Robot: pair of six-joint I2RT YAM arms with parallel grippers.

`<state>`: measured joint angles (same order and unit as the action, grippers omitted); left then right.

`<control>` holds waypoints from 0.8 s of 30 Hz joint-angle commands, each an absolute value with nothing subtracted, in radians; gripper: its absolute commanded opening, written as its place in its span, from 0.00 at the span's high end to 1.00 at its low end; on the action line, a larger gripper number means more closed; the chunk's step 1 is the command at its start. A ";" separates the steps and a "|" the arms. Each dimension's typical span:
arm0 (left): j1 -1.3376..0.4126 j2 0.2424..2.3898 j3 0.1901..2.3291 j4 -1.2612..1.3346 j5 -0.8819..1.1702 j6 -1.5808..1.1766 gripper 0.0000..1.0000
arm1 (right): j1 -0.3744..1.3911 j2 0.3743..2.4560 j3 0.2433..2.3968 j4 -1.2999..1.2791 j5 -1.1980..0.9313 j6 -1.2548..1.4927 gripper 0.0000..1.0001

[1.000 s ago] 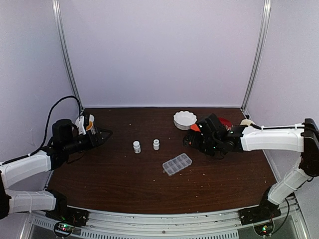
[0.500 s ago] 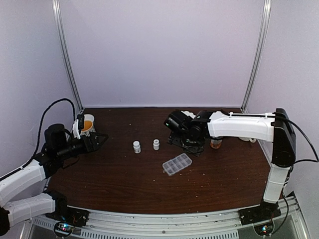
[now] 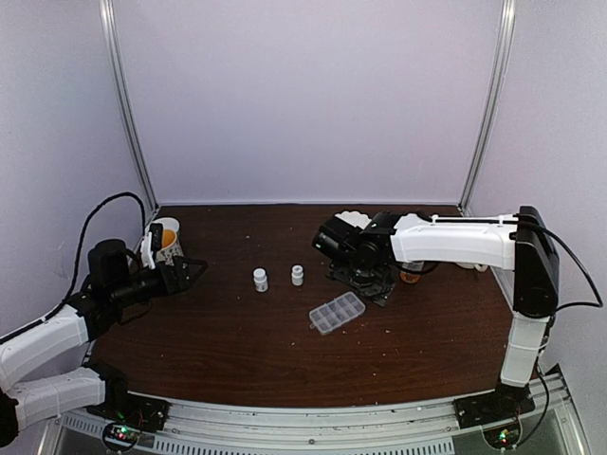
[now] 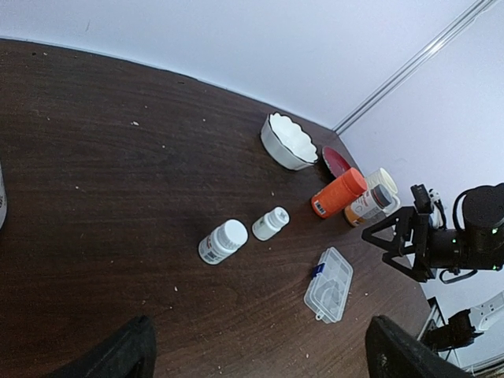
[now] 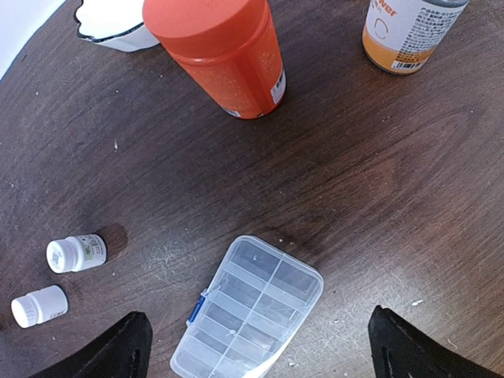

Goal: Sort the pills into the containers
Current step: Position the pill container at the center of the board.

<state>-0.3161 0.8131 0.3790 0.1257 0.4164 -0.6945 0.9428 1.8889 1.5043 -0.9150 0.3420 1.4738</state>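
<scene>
The containers are the cells of a clear organiser box with a blue latch, lying flat with its lid closed near the table's middle. It also shows in the left wrist view as the organiser box. In the right wrist view the organiser box lies between and below my open fingers. No pills show, and the cells look empty. My right gripper hangs open just behind the box, and the right gripper holds nothing. My left gripper is open at the far left, and the left gripper is empty.
Two small white bottles stand left of the box. An orange bottle and a labelled bottle stand behind it. A white scalloped bowl and a red lid sit at the back. A cup stands by the left arm.
My right arm has turned its gripper just behind the organiser box. The left gripper has drawn back slightly from the cup. Both stay open.
</scene>
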 commanded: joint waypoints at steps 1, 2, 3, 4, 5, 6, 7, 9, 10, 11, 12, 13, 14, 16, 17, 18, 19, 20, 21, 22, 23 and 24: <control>-0.321 0.822 0.370 0.179 0.425 -0.708 0.04 | 0.943 1.931 1.508 -0.898 0.374 1.485 0.00; -0.321 0.823 0.370 0.179 0.425 -0.709 0.04 | 0.941 1.942 1.514 -0.900 0.366 1.481 0.00; -0.321 0.824 0.371 0.179 0.426 -0.708 0.05 | 0.938 1.954 1.521 -0.902 0.357 1.481 0.00; -0.321 0.822 0.373 0.178 0.427 -0.708 0.05 | 0.937 1.967 1.527 -0.898 0.348 1.477 0.00; -0.321 0.822 0.374 0.176 0.426 -0.708 0.05 | 0.936 1.977 1.529 -0.895 0.340 1.477 0.00; -0.321 0.821 0.373 0.175 0.423 -0.707 0.05 | 0.936 1.986 1.532 -0.894 0.334 1.476 0.00; -0.321 0.820 0.373 0.173 0.421 -0.706 0.05 | 0.936 1.996 1.534 -0.891 0.328 1.475 0.00; -0.321 0.821 0.372 0.171 0.415 -0.706 0.05 | 0.934 2.014 1.537 -0.891 0.325 1.478 0.00; -0.321 0.822 0.372 0.168 0.410 -0.706 0.05 | 0.932 2.023 1.536 -0.888 0.324 1.478 0.00; -0.321 0.824 0.371 0.165 0.406 -0.707 0.05 | 0.930 2.032 1.536 -0.886 0.321 1.476 0.00; -0.321 0.826 0.371 0.163 0.404 -0.707 0.05 | 0.926 2.043 1.536 -0.884 0.316 1.476 0.00; -0.321 0.828 0.372 0.161 0.404 -0.706 0.05 | 0.924 2.050 1.536 -0.880 0.311 1.475 0.00; -0.321 0.828 0.372 0.160 0.405 -0.706 0.05 | 0.922 2.058 1.536 -0.875 0.305 1.471 0.00; -0.321 0.830 0.373 0.158 0.404 -0.704 0.05 | 0.919 2.067 1.536 -0.866 0.298 1.467 0.00; -0.321 0.830 0.373 0.158 0.401 -0.704 0.05 | 0.918 2.072 1.536 -0.859 0.296 1.461 0.00; -0.321 0.830 0.374 0.157 0.400 -0.703 0.05 | 0.917 2.075 1.536 -0.850 0.292 1.459 0.01; -0.321 0.829 0.375 0.156 0.400 -0.703 0.05 | 0.917 2.078 1.536 -0.845 0.291 1.457 0.01; -0.321 0.830 0.376 0.155 0.400 -0.701 0.05 | 0.917 2.081 1.536 -0.839 0.288 1.455 0.01; -0.321 0.830 0.376 0.155 0.400 -0.702 0.05 | 0.917 2.083 1.537 -0.833 0.282 1.452 0.01; -0.321 0.831 0.377 0.155 0.400 -0.701 0.05 | 0.917 2.088 1.538 -0.831 0.278 1.450 0.01; -0.321 0.832 0.378 0.153 0.400 -0.701 0.05 | 0.917 2.092 1.541 -0.833 0.274 1.448 0.02; -0.321 0.833 0.377 0.153 0.400 -0.700 0.05 | 0.917 2.097 1.544 -0.833 0.270 1.449 0.04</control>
<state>-0.3161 0.8268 0.3790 0.1253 0.4053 -0.7013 0.9230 2.0682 1.5146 -0.8448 0.2855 1.4616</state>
